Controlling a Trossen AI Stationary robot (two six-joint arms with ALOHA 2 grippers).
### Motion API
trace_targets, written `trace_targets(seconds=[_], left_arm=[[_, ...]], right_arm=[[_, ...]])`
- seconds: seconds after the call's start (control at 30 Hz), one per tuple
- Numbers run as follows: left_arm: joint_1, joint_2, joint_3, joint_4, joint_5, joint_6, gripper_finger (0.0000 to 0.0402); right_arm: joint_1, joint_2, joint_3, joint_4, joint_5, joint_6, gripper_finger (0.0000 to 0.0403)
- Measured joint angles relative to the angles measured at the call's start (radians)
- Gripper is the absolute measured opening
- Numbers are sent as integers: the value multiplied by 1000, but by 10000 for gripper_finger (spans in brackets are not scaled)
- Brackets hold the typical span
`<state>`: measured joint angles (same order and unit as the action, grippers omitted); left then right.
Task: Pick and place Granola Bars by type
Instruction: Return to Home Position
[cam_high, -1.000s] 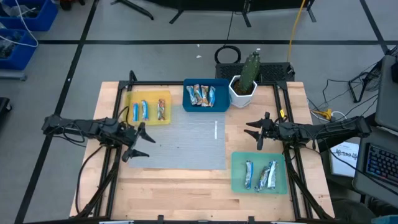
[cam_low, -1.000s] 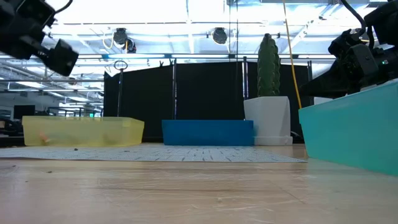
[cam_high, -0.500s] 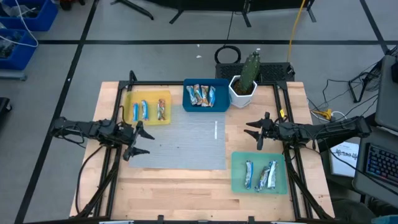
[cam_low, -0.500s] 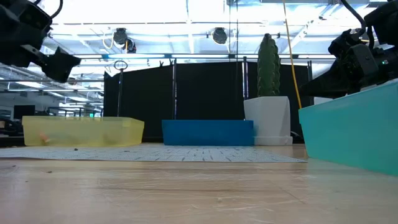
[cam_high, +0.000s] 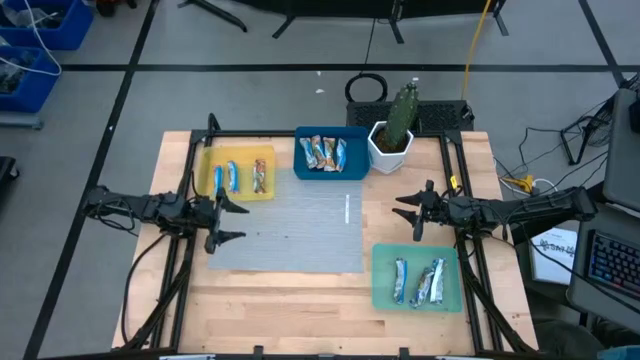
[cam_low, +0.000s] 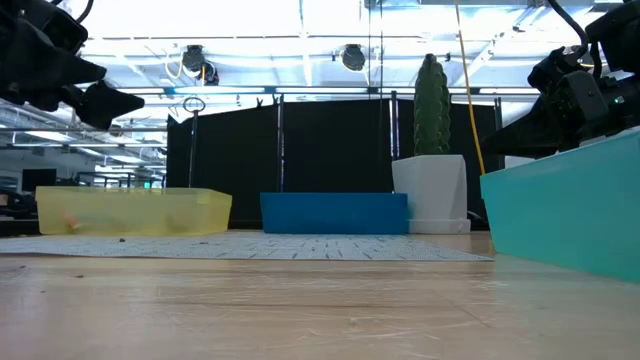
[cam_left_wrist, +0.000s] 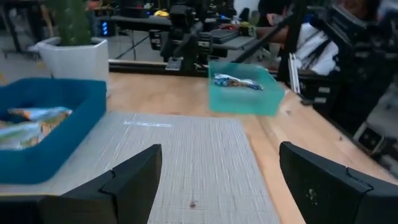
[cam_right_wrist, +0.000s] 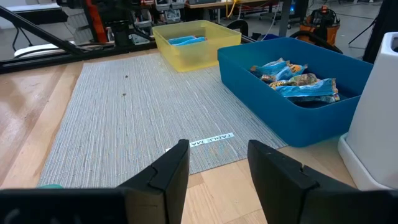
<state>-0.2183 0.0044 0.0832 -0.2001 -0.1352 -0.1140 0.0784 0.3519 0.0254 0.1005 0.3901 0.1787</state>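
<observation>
The shiny-wrapped Granola Bars (cam_high: 322, 153) lay in 3 containers — a cluster in the blue bin (cam_high: 332, 174), 3 in the yellow bin (cam_high: 245, 190). Others lay in the teal tray (cam_high: 415, 256).

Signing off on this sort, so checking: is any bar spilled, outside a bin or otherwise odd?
Nothing is spilled: every granola bar lies inside the yellow bin, blue bin or green bin. One oddity: the yellow bin holds a brownish bar beside two blue ones.

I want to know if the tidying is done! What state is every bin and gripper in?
yellow bin: holds granola bars.
blue bin: holds granola bars.
green bin: holds granola bars.
mat: no bars on it.
left gripper: open, empty.
right gripper: open, empty.
cactus pot: upright.
</observation>
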Motion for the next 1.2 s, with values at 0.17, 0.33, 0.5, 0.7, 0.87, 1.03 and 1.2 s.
trace_targets(seconds=[0.17, 0.33, 0.5, 0.7, 0.87, 1.03, 1.2], left_arm=[[0, 0, 1, -8, 71, 27, 319], [0, 12, 10, -59, 177, 32, 313], [0, 16, 10, -59, 166, 69, 319], [0, 16, 10, -58, 150, 108, 328], [0, 16, 10, -58, 150, 110, 321], [0, 16, 10, -47, 42, 194, 313], [1, 30, 10, -45, -312, 39, 310]], right_arm=[[0, 0, 0, 0, 0, 0, 157], [0, 0, 0, 0, 0, 0, 157], [0, 0, 0, 0, 0, 0, 157], [0, 0, 0, 0, 0, 0, 157], [0, 0, 0, 0, 0, 0, 157], [0, 0, 0, 0, 0, 0, 157], [0, 0, 0, 0, 0, 0, 157]])
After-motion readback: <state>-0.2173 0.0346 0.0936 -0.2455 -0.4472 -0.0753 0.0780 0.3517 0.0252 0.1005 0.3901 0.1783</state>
